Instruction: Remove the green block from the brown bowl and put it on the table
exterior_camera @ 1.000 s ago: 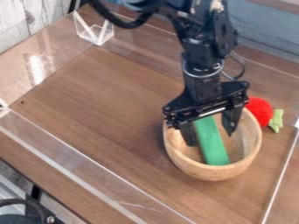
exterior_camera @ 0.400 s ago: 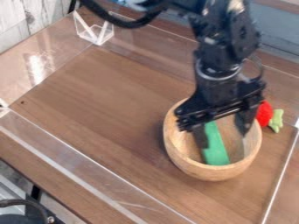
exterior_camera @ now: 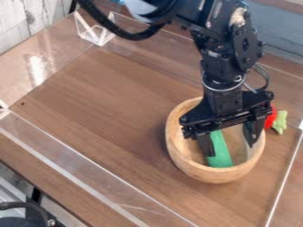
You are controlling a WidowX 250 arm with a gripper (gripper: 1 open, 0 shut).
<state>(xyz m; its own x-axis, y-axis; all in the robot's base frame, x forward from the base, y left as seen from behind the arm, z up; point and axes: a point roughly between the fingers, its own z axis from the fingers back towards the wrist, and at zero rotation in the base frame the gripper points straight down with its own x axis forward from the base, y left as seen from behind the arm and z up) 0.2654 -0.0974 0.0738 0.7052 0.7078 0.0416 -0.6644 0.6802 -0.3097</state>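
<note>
Jaws wide apart, hanging over the brown bowl [exterior_camera: 217,149], one on each side of the green block [exterior_camera: 221,147]. Block still inside the bowl, leaning on its wall. Best to go lower, line up with the block's long sides, then squeeze softly. Since a moment ago, moved right, nearer the red toy [exterior_camera: 275,118].

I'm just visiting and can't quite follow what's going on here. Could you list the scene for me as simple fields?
gripper: open, fingers spread over the bowl, pointing steeply down
green block: lying inside the bowl, between the fingers, not gripped
brown bowl: near the table's right edge
red toy: on the table beside the bowl's right rim
table: dark wood
</note>
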